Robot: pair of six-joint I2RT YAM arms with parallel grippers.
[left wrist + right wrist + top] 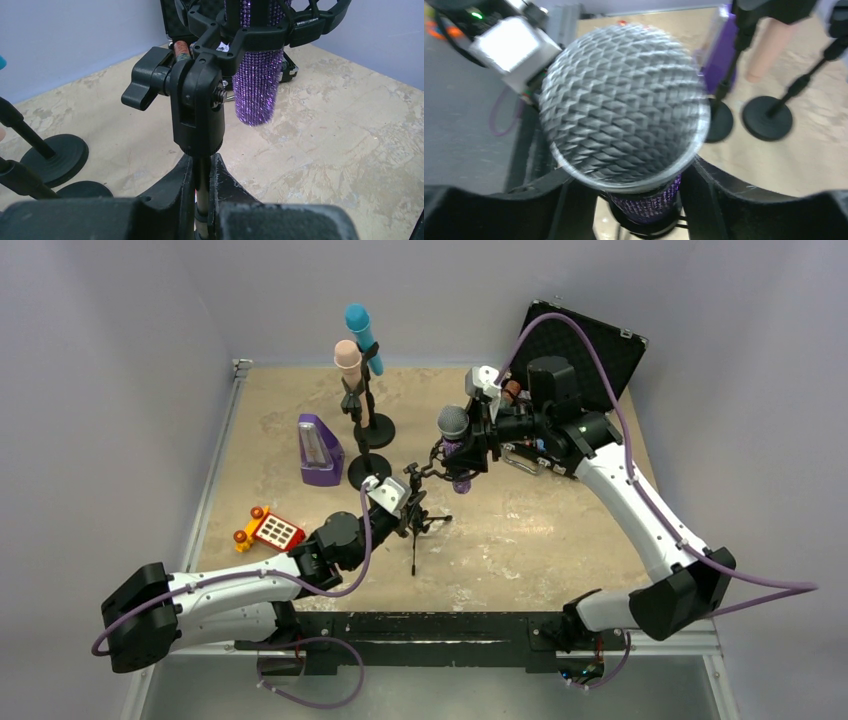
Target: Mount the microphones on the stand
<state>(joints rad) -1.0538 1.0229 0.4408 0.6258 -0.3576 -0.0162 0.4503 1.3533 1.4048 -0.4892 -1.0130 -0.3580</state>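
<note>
Purple mic stands upright over the bench, its body inside the clip of the near stand. I see right jaws opening around it, left jaws clamped on that stand's pole. Blue mic and pink mic sit on 2 far stands.

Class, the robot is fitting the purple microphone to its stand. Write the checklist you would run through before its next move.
1. Left pincer gripping the stand: ok.
2. Right pincer releasing the purple microphone: ok.
3. Microphone body through the clip: ok.
4. Fully seated in the clip: cannot tell.
5. Tilt knob tight: cannot tell.
6. Blue microphone and pink microphone already mounted: ok.
</note>
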